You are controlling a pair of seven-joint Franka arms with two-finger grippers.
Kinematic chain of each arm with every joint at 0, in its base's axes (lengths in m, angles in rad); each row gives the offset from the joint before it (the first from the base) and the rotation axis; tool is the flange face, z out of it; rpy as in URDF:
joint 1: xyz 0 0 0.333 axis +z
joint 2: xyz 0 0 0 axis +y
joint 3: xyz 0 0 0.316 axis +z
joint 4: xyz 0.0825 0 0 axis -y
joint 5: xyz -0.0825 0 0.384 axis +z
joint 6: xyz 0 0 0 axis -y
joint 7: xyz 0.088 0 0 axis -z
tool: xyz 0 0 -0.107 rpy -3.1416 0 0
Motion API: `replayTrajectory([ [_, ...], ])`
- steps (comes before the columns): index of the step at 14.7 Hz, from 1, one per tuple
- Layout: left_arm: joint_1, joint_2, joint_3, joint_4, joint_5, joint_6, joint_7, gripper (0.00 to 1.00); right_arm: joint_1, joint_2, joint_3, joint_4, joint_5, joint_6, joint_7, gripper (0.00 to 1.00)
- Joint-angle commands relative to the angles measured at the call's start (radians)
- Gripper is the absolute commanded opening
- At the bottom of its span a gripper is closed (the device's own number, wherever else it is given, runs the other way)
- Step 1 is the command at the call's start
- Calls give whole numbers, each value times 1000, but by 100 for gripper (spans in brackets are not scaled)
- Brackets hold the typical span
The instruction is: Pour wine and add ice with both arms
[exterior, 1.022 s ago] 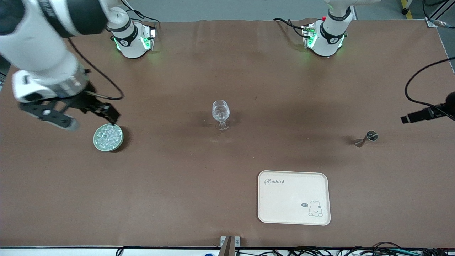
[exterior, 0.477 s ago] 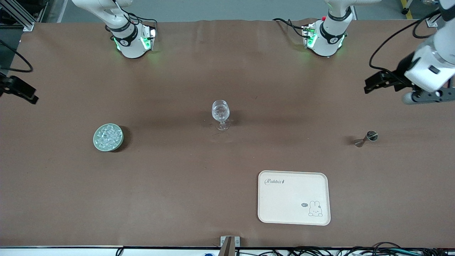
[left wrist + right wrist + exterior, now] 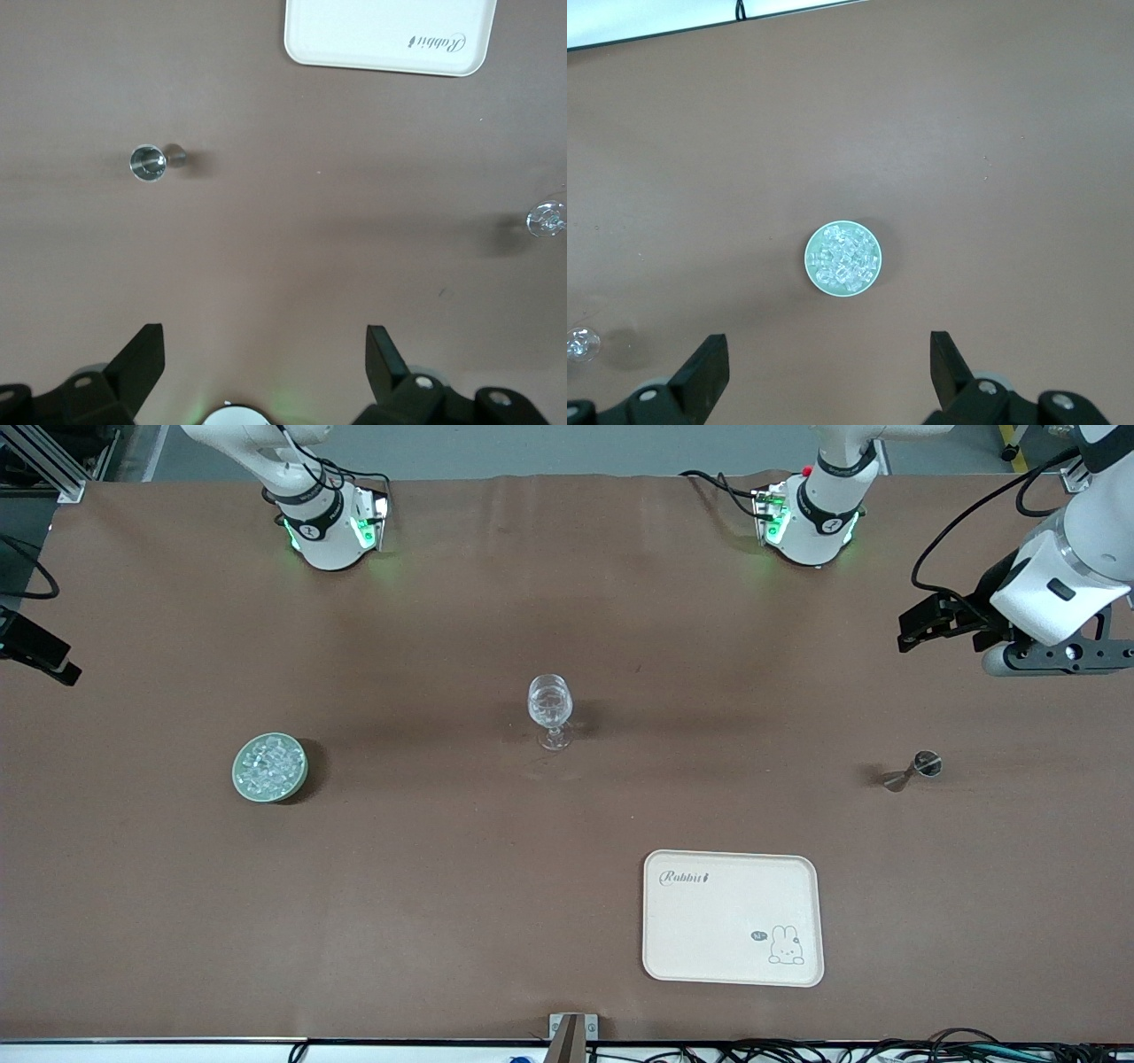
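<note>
A clear stemmed wine glass (image 3: 550, 707) stands upright mid-table. The ice (image 3: 268, 763) fills a pale green round bowl (image 3: 239, 779) toward the right arm's end, and it also shows in the right wrist view as ice (image 3: 842, 258). A small metal jigger (image 3: 918, 768) lies toward the left arm's end. The wine is out of view. My left gripper (image 3: 911, 631) hangs open and empty over bare table near the jigger (image 3: 149, 163). My right gripper (image 3: 49, 660) hangs open and empty, high above the bowl.
A cream tray (image 3: 732, 957) with a rabbit print lies nearer the front camera than the glass, toward the left arm's end. The table is covered in brown paper. The arm bases (image 3: 330, 527) stand along the edge farthest from that camera.
The right arm has swung up and outward to above the ice bowl. The left gripper has shifted inward over the table, away from the camera. Glass, bowl and jigger are unmoved.
</note>
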Motion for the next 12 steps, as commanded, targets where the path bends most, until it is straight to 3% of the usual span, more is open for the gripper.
replayTrajectory([
  [1, -3, -14, 4, -23, 4, 31, 46, 100, 0, -22, 3, -26, 9, 13, -6, 100],
  [5, -6, 29, 4, 16, -2, 91, 23, 100, 0, -22, 3, -26, 9, 7, -6, 100],
  [10, -22, 55, -2, 55, 65, 92, 31, 100, 0, -20, 3, -26, 9, 15, -6, 100],
  [12, -9, 48, -3, 76, 35, 83, 31, 100, 0, -20, 3, -26, 9, 15, -6, 100],
])
